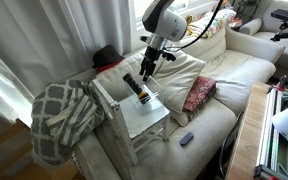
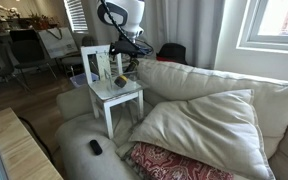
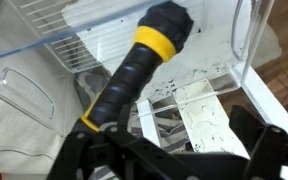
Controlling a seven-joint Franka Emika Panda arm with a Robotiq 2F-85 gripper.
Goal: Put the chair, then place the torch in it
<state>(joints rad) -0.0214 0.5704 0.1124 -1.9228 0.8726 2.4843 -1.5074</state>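
Note:
The small white chair (image 1: 149, 118) stands on the cream sofa; it also shows in an exterior view (image 2: 127, 96). The torch (image 1: 135, 87), black with yellow bands, leans tilted in a clear plastic box on the chair's seat. In the wrist view the torch (image 3: 134, 70) leans diagonally in the box (image 3: 219, 60), with its head pointing away. My gripper (image 1: 147, 64) hovers just above the torch's near end. In the wrist view its fingers (image 3: 169, 150) are spread wide with nothing between them, and the torch's near end lies close to one finger.
A grey-and-white patterned blanket (image 1: 62, 115) hangs over the sofa arm beside the chair. A red patterned cushion (image 1: 199, 93) and a small dark remote-like object (image 1: 187, 138) lie on the sofa. A large cream cushion (image 2: 209, 125) lies nearby. A dark object (image 1: 106, 55) rests on the sofa back.

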